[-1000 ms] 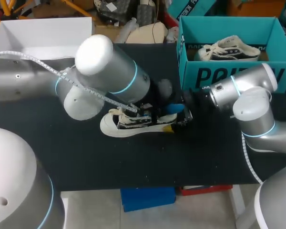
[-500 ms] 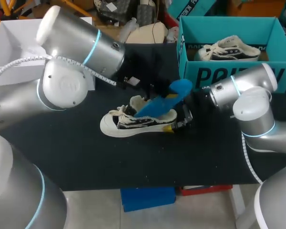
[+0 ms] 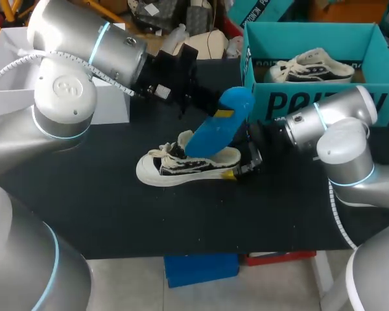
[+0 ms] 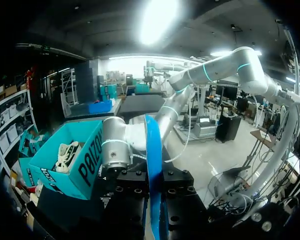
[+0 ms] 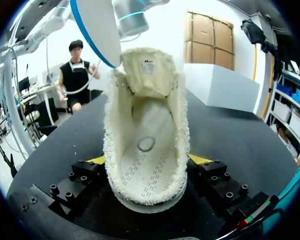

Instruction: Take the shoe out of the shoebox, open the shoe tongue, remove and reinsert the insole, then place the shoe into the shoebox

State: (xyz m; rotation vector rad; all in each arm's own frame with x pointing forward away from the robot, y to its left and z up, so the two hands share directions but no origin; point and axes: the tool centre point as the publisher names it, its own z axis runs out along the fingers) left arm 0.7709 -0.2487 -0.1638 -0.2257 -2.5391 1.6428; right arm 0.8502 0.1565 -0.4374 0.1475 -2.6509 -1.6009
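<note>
Black tabletop [image 3: 117, 214] fills the middle of the head view, with a teal cardboard shoebox [image 3: 311, 97] standing at the upper right and a white open box [image 3: 26, 45] at the upper left. One white lace-up shoe with a dark side [image 3: 314, 67] is seen lying inside the shoebox. A second white low-top canvas shoe with black side panels [image 3: 181, 167] is set on its sole near the centre of the frame, toe towards the left, apart from the shoebox. Its heel is clamped from both sides by the right claw [image 3: 249, 159]; in the right wrist view the yellow fingertips [image 5: 96, 160] are pressed against the fleecy collar, and the tongue is stood up ahead of them. A flat blue insole [image 3: 217, 129] is held tilted in the air over the shoe's opening, gripped near its upper end by the left claw [image 3: 204, 107]. Whether its lower end touches the shoe cannot be told. In the left wrist view the insole is seen edge-on, pinched between the black finger blocks.
</note>
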